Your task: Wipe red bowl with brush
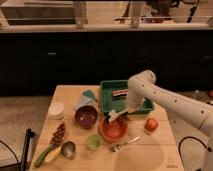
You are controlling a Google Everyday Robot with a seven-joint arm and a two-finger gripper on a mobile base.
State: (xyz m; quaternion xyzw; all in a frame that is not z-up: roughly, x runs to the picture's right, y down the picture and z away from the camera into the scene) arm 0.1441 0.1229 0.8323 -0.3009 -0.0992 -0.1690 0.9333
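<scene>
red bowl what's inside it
The brush dips in over the red bowl's back rim, just below the tool. The rest of the inside looks bare; the spot under the brush and tool is covered.

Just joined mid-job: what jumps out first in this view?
The white arm reaches in from the right, its gripper low over the red bowl in the middle, the brush at its tip. Behind sits a green tray; a maroon bowl lies picture-left.

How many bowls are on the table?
2. The red bowl sits front-centre, with the gripper at its far rim. The maroon bowl is just left of it in the picture. The arm may hide something in the green tray.
</scene>
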